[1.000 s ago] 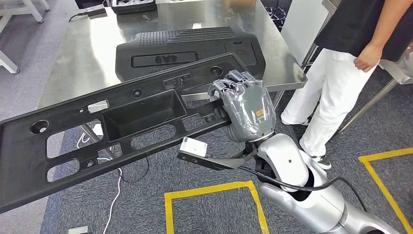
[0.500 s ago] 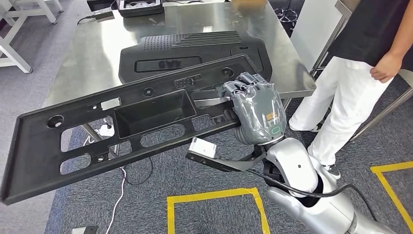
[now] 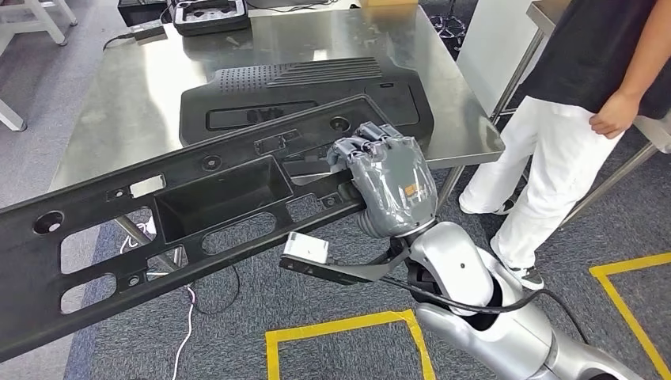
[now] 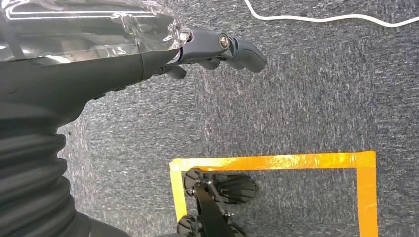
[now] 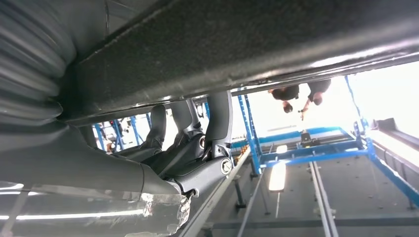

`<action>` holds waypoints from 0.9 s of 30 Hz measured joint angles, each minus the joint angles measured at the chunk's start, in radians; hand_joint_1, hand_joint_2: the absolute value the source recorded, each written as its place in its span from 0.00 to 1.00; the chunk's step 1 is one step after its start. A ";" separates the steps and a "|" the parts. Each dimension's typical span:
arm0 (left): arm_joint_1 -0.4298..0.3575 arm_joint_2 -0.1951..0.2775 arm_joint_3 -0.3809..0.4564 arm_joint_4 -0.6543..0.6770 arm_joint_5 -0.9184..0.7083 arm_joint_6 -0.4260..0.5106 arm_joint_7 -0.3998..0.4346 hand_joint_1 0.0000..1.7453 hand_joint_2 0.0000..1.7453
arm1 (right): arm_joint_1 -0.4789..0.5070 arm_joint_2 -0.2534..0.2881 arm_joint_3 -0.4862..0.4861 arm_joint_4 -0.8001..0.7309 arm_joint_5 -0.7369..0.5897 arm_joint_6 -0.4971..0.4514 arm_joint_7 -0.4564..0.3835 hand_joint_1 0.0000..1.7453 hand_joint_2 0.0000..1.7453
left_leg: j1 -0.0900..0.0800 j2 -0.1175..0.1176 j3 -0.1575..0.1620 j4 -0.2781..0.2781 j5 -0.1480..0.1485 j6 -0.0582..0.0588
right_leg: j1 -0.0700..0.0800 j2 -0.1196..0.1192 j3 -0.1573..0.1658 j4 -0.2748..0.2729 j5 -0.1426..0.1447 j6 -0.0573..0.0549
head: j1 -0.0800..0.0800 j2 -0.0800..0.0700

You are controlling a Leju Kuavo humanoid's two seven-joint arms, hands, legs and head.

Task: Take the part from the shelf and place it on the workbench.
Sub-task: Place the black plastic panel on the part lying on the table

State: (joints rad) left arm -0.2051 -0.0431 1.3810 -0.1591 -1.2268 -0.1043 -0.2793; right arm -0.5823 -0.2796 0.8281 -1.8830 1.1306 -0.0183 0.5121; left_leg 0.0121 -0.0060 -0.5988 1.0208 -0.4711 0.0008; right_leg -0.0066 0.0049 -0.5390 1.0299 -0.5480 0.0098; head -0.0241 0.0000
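A bare-topped stainless steel counter (image 3: 142, 103) carries a black ribbed moulded plastic cover (image 3: 301, 95), and a person in white trousers (image 3: 554, 166) stands beside the counter's near right corner. The long black plastic panel with cut-outs and a central recess (image 3: 198, 206) hangs tilted, its upper end over the counter edge, its lower end above the grey carpet (image 3: 253, 305). The right hand (image 3: 388, 186) grips the panel's upper end, fingers (image 5: 217, 118) curled over its rim. The left hand (image 4: 217, 47) hangs above yellow floor tape (image 4: 276, 162), fingers loosely bent, holding nothing.
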 joint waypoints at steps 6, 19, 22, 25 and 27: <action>-0.002 0.000 -0.004 0.000 0.000 0.000 -0.001 0.00 1.00 | 0.001 0.000 0.000 0.001 -0.008 -0.002 0.005 1.00 1.00 | 0.004 0.002 0.025 -0.007 -0.017 0.017 | -0.006 -0.001 -0.172 0.279 -0.072 0.014 | 0.032 0.000; -0.002 0.002 -0.006 0.000 0.000 -0.003 -0.001 0.00 1.00 | -0.004 0.005 -0.001 0.013 -0.016 -0.009 0.013 1.00 1.00 | 0.005 0.001 -0.050 0.216 -0.150 -0.040 | -0.001 -0.004 -0.049 -0.013 0.064 -0.040 | 0.015 0.000; 0.002 0.002 -0.006 0.000 0.002 -0.003 -0.001 0.00 1.00 | -0.004 0.010 -0.001 0.021 -0.017 -0.010 0.005 1.00 1.00 | 0.006 0.001 -0.097 0.255 -0.113 -0.041 | 0.000 -0.003 -0.032 -0.011 0.050 -0.041 | 0.004 0.000; 0.001 0.003 -0.006 0.000 0.004 -0.003 -0.001 0.00 1.00 | -0.005 0.018 0.000 0.027 -0.018 -0.013 -0.003 1.00 1.00 | 0.003 0.001 -0.028 0.067 -0.001 -0.031 | 0.002 -0.001 -0.010 -0.010 0.032 -0.032 | -0.008 0.000; 0.002 0.004 -0.006 0.000 0.004 -0.002 -0.001 0.00 1.00 | -0.008 0.021 0.000 0.030 -0.018 -0.015 -0.004 1.00 1.00 | -0.002 0.001 -0.010 0.015 0.008 -0.021 | 0.004 0.001 -0.007 -0.010 0.025 -0.023 | -0.011 0.000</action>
State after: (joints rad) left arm -0.2035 -0.0396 1.3752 -0.1591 -1.2231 -0.1067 -0.2800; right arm -0.5898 -0.2588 0.8276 -1.8526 1.1123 -0.0338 0.5083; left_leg 0.0105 -0.0055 -0.6085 1.0362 -0.4627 -0.0205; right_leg -0.0027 0.0058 -0.5461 1.0195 -0.5228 -0.0135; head -0.0351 0.0000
